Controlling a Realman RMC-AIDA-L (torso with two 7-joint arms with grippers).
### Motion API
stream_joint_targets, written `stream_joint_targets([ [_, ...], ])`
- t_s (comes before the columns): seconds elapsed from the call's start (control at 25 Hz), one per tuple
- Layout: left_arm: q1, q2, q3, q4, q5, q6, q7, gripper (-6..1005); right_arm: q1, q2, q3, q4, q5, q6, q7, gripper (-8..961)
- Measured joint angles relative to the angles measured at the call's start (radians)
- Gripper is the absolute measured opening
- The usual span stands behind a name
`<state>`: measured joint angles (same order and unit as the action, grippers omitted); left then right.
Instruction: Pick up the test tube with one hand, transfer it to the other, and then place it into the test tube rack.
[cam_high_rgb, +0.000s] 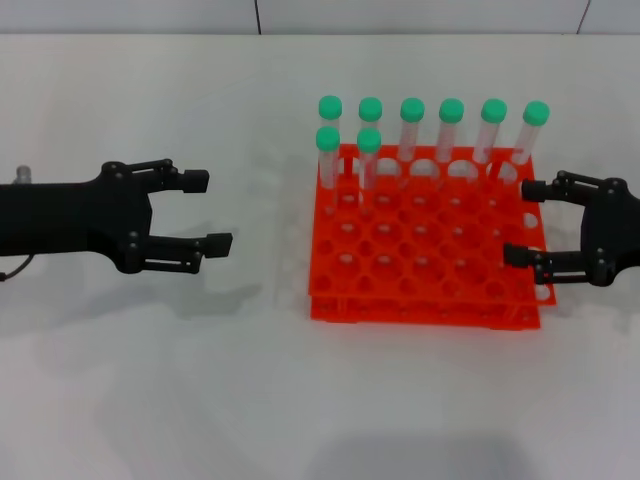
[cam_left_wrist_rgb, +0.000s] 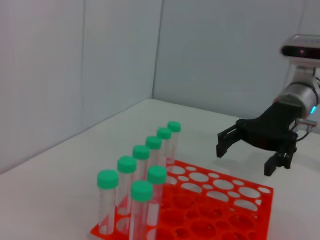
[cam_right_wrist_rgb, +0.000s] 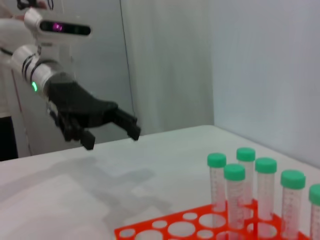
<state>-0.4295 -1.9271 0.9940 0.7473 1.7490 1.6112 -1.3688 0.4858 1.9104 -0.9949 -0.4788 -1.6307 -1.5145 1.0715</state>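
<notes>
Your left gripper (cam_high_rgb: 207, 211) hovered over bare table (cam_high_rgb: 200, 380), well left of the test tube rack (cam_high_rgb: 425, 250), fingers spread wide, holding nothing. Your right gripper (cam_high_rgb: 527, 222) hung at the rack's right edge, fingers likewise wide apart and empty. Eight green-capped tubes stood upright in the rack: six along the far row, two in the next row at its left end. Which one was the test tube, you could not tell.
</notes>
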Motion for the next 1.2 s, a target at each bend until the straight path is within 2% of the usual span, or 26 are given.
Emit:
stream_joint_targets([
  [0.28,-0.027,0.002,0.000,0.002,0.044,0.017,-0.008,879,0.003,0.002,-0.001,0.001,-0.030,0.003,0.015,885],
  [0.88,-0.029,0.004,0.000,0.007,0.049,0.021,-0.022,879,0.006,-0.004,0.000,0.001,-0.064,0.006,0.026,885],
  [1.2,-0.027,0.014,0.000,0.008,0.051,0.018,-0.034,879,0.000,-0.005,0.005,-0.003,-0.065,0.005,0.029,885],
])
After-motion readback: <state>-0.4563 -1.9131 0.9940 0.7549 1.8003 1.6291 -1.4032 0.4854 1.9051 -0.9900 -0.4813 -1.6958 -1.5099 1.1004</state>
